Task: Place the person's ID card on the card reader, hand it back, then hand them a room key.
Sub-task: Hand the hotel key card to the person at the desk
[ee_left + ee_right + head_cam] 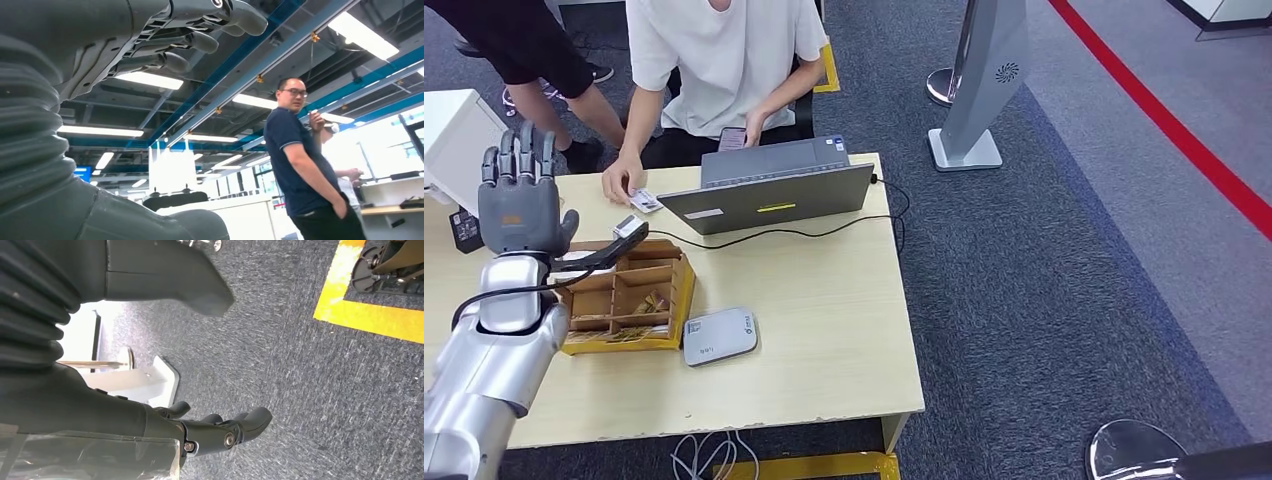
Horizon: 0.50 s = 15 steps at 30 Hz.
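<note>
My left hand [520, 198] is raised above the table's left side, fingers straight up and apart, holding nothing; the left wrist view shows its fingers [190, 42] against the ceiling. A person in a white shirt sits behind the table, with one hand [622, 185] beside a small ID card [645, 202] lying on the tabletop. The grey card reader [719, 336] lies flat near the table's middle. A wooden divided box [629, 296] with small items stands just right of my forearm. My right hand [220, 432] hangs over the carpet, fingers loosely apart and empty.
A grey laptop [769, 187] stands open at the table's far edge, its black cable [864, 225] trailing right. A white box [452, 130] sits at the far left. A grey stand [979, 90] and red floor line [1169, 125] lie right of the table. Another person [305, 170] stands nearby.
</note>
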{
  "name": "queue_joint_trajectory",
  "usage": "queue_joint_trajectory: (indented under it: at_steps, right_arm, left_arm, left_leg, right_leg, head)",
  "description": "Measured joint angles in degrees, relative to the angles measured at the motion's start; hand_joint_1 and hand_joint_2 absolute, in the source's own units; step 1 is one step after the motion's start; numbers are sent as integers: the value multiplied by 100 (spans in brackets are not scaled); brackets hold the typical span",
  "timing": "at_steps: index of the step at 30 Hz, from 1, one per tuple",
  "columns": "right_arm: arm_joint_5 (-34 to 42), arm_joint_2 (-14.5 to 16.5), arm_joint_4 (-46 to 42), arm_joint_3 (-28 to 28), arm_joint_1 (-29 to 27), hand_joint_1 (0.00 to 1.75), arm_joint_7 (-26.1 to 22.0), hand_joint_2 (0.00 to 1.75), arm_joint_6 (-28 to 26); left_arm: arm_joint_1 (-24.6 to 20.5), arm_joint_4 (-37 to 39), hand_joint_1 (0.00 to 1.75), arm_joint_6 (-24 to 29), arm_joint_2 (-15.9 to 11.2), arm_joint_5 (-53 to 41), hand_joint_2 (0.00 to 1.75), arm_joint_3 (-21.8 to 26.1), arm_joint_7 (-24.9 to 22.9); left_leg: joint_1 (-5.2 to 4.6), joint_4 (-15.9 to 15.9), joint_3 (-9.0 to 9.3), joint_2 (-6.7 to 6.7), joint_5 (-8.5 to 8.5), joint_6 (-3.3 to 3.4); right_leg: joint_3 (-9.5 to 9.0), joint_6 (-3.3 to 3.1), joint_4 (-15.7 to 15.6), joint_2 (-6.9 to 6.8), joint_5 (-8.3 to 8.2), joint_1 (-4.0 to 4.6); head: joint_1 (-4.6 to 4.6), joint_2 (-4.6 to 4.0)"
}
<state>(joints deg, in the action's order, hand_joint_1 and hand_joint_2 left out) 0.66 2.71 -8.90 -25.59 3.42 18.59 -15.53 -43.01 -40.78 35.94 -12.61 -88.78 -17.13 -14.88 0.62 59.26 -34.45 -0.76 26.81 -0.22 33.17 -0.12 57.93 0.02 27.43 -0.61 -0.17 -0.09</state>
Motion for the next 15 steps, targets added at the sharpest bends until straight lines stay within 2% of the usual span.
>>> queue_joint_trajectory:
  at_steps: [10, 12, 15]
  right_arm:
    - [175, 3, 0, 23, -12, 0, 27, 175, -89]
    - [321, 16, 0, 60, -15, 0, 53, 175, -162]
    - [580, 71, 0, 166, -39, 0, 93, 175, -321]
  left_arm:
    - [467, -753, 0, -399, 267, 0, 175, -18, 335]
    - [760, -1152, 0, -689, 335, 0, 175, -32, 371]
    - [1603, -2226, 0, -1099, 404, 0, 175, -254, 75]
  left_leg:
    - [1, -1, 2, 2, 0, -1]
    - [0, -1, 3, 1, 1, 0]
    - [-1, -2, 0, -2, 8, 5]
  right_leg:
    - [-1, 0, 1, -2, 0, 1]
    - [-3, 0, 1, 0, 1, 0]
    - [-3, 4, -1, 3, 5, -1]
  head:
    - [-3, 1]
    - [-4, 0]
    - [-2, 0]
